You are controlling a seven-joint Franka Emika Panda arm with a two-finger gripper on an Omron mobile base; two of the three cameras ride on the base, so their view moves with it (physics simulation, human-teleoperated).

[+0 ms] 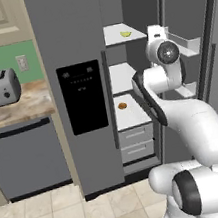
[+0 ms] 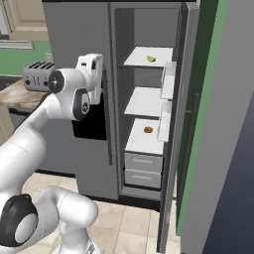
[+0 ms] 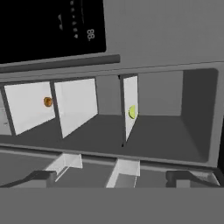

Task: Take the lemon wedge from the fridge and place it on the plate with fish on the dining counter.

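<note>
Two small dark finger tips point(image 3: 41, 176) of the gripper point(image 3: 113, 178) stand spread wide, holding nothing. Far ahead of them, the tiny yellow-green lemon wedge point(image 3: 131, 112) sits on the tall grey fridge's point(image 1: 77, 45) top white shelf point(image 1: 118, 32). Such a small piece could slip out or get pushed away.

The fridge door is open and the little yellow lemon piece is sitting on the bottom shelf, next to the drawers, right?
Not quite. The fridge door is open, but the lemon wedge sits on the top shelf, as the left base view shows. The thing on the bottom shelf above the drawers is a small round brown food item.
</note>
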